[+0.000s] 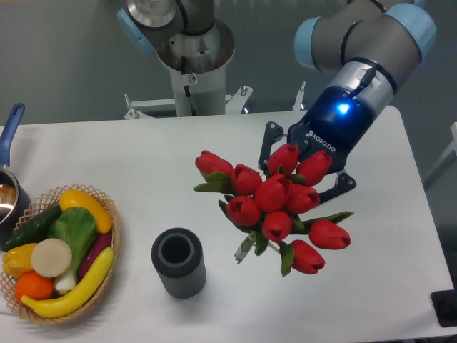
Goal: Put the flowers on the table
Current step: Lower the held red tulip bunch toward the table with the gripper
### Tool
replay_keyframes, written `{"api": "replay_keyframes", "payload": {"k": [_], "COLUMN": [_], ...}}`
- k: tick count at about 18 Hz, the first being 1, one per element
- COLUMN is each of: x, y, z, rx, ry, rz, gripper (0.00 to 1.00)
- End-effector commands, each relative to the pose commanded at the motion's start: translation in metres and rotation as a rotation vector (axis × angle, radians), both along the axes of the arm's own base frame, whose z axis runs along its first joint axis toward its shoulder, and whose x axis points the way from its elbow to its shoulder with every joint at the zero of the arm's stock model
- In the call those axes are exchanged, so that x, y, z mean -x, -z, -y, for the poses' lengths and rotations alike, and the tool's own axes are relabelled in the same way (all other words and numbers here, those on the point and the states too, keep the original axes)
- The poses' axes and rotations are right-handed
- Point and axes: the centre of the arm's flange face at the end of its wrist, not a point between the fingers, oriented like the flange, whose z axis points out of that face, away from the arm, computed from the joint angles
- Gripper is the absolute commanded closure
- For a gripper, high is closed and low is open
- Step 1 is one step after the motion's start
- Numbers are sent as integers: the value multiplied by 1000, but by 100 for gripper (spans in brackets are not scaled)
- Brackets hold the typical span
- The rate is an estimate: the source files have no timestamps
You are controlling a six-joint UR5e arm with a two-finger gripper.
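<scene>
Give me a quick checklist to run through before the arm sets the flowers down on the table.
1. Flowers in the gripper: ok, the bunch is held and moves with the gripper.
2. Bare table to the right of the bunch for laying it down: ok.
3. Vase apart from the flowers: ok, it stands upright to the bunch's lower left with a gap.
4. Basket out of the way: ok, at the far left edge.
5. Flowers off the table: ok, they are held well above it.
6. Pot clear of the path: ok, far left.
</scene>
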Motion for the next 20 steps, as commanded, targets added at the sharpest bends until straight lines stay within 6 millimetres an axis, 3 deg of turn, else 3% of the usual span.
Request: {"api": "replay_keyframes", "payload": {"k": [8, 20], "x": [-1, -14], "y": [13, 75], "z": [1, 5], "rx": [110, 422], "ry": [-53, -58], "rz": [-123, -426], "gripper": [63, 63]}}
